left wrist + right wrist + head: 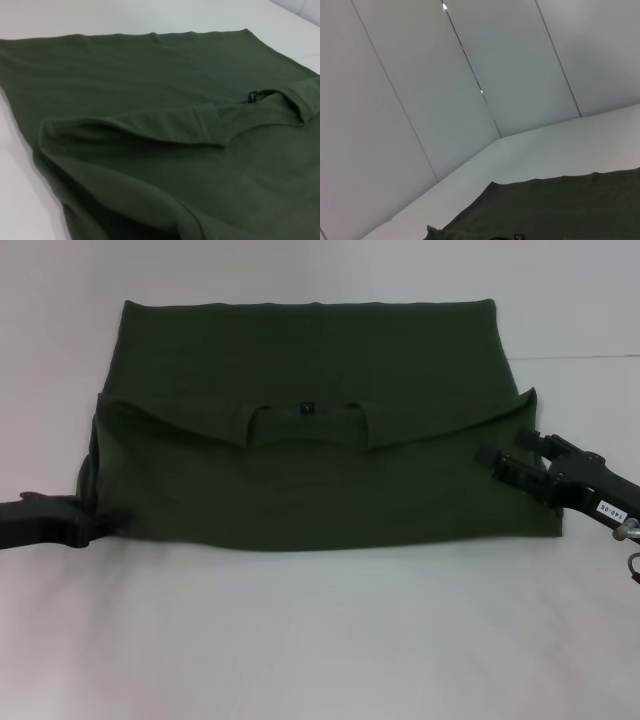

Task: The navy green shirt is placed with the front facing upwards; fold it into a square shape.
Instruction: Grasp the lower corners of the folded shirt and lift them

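The navy green shirt point(300, 470) lies on the white table, folded across. Its upper layer is brought down, so the round collar point(305, 420) with its small label sits mid-cloth and the plain green back faces up. The left wrist view shows the folded flap point(150, 125) and the collar label point(253, 96) up close. My left gripper point(100, 525) rests low at the shirt's near left corner, touching the cloth edge. My right gripper point(512, 458) hovers open over the shirt's right edge, nothing between its fingers. The right wrist view shows mostly wall and table, with a strip of the shirt at the bottom.
White table point(320, 640) stretches in front of the shirt and beyond it. White wall panels point(470, 75) rise behind the table. The flap's right corner point(530, 395) stands up slightly.
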